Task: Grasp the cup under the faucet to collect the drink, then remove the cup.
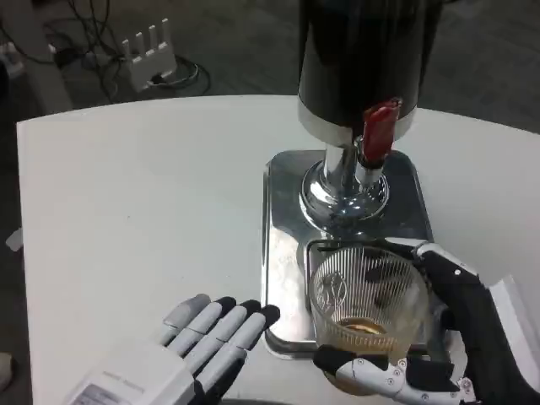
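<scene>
A white worktop (126, 211) with a curved far edge fills most of the frame; beyond it, in the upper left, lie dark floor, tangled cables and a white power strip (150, 57). In the upper centre stands the drink dispenser (359, 59), dark-bodied, on a chrome column with a red tap lever (380, 131), all mounted on a shiny metal drip tray (283, 253).

The clear ribbed cup (369, 302) is held above the tray in the lower right of the frame, in front of the column and just below the tap, with a shallow layer of amber drink in the bottom. My right hand (430, 337) wraps it: fingers curve round its right side and another reaches under its near edge, so I am grasping the cup. My left hand (198, 346) lies at the lower centre-left, fingers straight and slightly spread, pointing toward the tray's near-left corner, holding nothing; its fingertips sit just beside the tray edge.

I judge this to be the collecting step, with only a little drink in the cup. Whether liquid is flowing now I cannot tell. Next comes drawing the cup away, kept level and with steady pressure, so nothing spills and the thin wall doesn't buckle.
</scene>
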Tool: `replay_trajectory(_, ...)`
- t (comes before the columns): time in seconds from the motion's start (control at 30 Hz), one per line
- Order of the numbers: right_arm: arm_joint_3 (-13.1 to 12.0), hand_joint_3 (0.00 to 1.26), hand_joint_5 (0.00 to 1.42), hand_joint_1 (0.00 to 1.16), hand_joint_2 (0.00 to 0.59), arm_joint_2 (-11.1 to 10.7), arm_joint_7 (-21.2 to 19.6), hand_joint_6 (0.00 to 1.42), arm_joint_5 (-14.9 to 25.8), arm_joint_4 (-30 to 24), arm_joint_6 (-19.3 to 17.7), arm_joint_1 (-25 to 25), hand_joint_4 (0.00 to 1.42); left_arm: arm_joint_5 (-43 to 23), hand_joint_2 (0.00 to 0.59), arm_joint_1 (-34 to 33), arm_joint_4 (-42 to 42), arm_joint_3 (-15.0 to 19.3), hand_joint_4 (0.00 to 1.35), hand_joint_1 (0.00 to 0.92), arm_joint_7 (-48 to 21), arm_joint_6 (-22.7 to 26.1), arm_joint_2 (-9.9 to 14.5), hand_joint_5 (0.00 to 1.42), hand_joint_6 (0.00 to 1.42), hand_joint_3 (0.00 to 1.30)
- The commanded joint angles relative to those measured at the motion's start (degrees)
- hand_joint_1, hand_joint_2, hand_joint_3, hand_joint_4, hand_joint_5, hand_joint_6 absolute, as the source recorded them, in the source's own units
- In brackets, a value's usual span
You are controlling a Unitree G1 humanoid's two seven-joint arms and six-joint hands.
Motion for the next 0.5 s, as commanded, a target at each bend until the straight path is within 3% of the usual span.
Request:
replay_trajectory(0.03, -0.21, 0.85, 1.18, 0.92, 0.086, 0.22, 0.46, 1.40, 0.81, -2.26, -1.64, 0.13, 0.97, 0.57, 0.092, 0.68, -1.43, -0.54, 0.00, 0.000, -0.94, 0.88, 0.02, 0.00, 0.00, 0.00)
replay_trajectory(0.5, -1.19, 0.85, 1.18, 0.92, 0.085, -0.20, 1.63, 1.40, 1.46, -4.41, -1.84, 1.67, 0.98, 0.66, 0.089, 1.78, -3.87, -1.60, 0.00, 0.000, -1.65, 1.84, -0.33, 0.00, 0.00, 0.00)
